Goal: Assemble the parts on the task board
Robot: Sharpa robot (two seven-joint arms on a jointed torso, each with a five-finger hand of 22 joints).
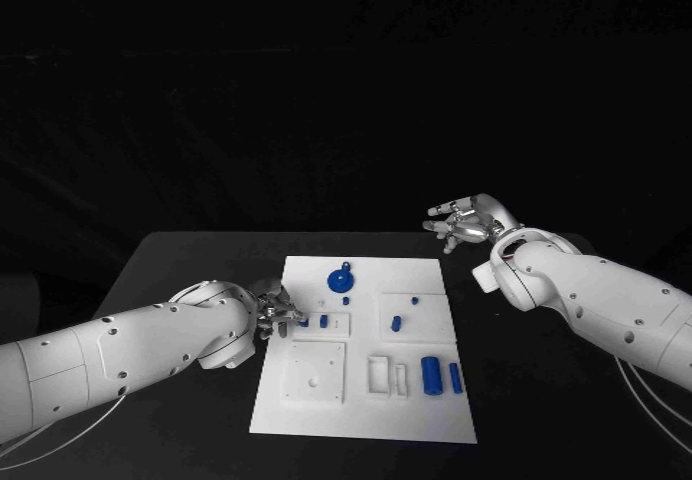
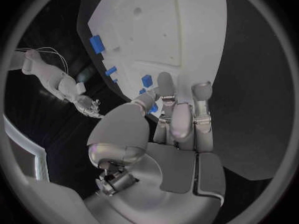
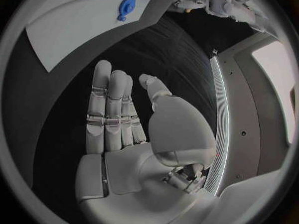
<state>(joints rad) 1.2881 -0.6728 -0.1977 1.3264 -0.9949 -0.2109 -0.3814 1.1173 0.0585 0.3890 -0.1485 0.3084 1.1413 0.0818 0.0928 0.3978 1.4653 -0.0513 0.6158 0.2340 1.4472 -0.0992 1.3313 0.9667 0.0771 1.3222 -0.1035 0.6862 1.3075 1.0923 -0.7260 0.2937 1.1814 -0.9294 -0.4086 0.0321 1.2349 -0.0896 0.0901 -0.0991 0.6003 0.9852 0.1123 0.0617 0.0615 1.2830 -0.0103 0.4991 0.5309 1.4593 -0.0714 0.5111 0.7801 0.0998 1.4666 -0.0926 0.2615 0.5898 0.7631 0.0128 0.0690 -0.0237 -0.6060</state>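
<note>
The white task board [image 1: 361, 400] [image 2: 181, 30] [image 3: 69, 25] lies mid-table. On it are a round blue part [image 1: 340, 278] [image 3: 126, 6], a small blue block [image 1: 397, 323] and two blue cylinders [image 1: 431, 372] at its right side. My left hand [image 1: 277, 318] [image 2: 177, 119] is at the board's left edge, thumb and a finger pinching a small blue part [image 2: 153, 108] [image 1: 303, 322] just above the board. Another blue block [image 1: 325, 321] [image 2: 147, 79] stands right beside those fingertips. My right hand [image 1: 464, 225] [image 3: 118, 109] hangs off the board's far right corner, fingers straight, holding nothing.
White raised blocks and recesses [image 1: 317, 373] cover the board's near half. Black table [image 1: 188, 260] surrounds the board on all sides. My right forearm [image 1: 591, 300] slants over the table to the board's right.
</note>
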